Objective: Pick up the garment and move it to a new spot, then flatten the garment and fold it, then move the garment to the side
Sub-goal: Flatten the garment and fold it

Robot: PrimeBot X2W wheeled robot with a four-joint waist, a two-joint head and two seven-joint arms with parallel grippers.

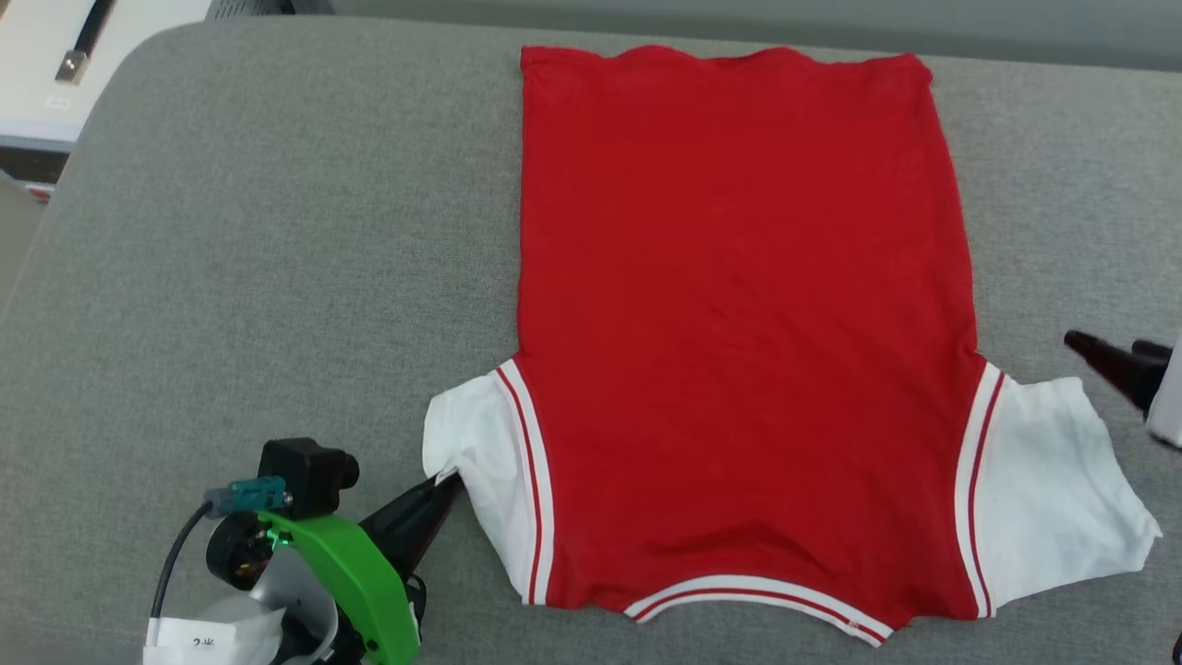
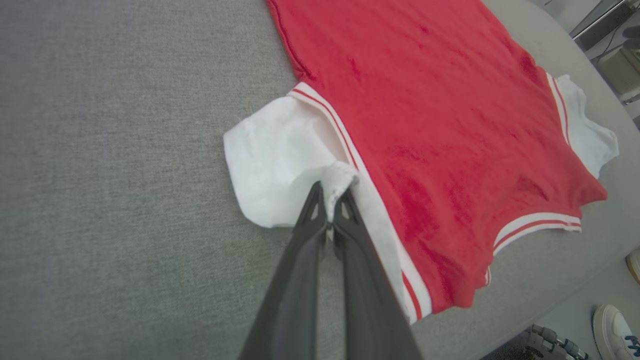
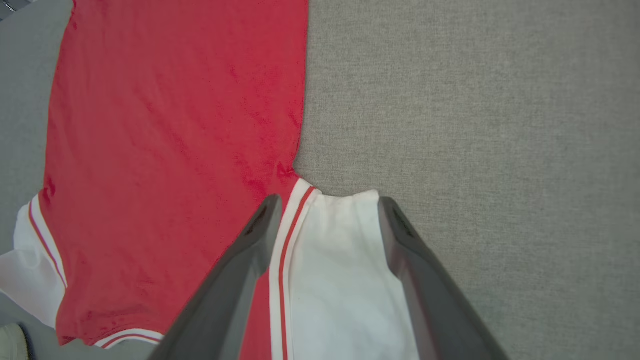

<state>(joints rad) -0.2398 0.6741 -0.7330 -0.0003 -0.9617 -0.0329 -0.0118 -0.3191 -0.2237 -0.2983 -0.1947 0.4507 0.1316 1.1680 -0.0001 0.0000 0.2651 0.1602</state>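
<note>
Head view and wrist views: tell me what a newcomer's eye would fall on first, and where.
The red garment with white sleeves, spread flat across the grey table, dominates the middle. At its near left corner the left gripper is shut on a pinch of white sleeve, while the right gripper stands open, pointing at the other sleeve.

The left gripper (image 1: 450, 480) carries two long, dark, tapered fingers (image 1: 411, 522) on a bright green bracket (image 1: 346, 573). A teal connector (image 1: 251, 496) with a dark cable (image 1: 171, 565) joins a black housing (image 1: 305, 469).

Lab-like room: grey padded worktable (image 1: 231, 231)
</note>
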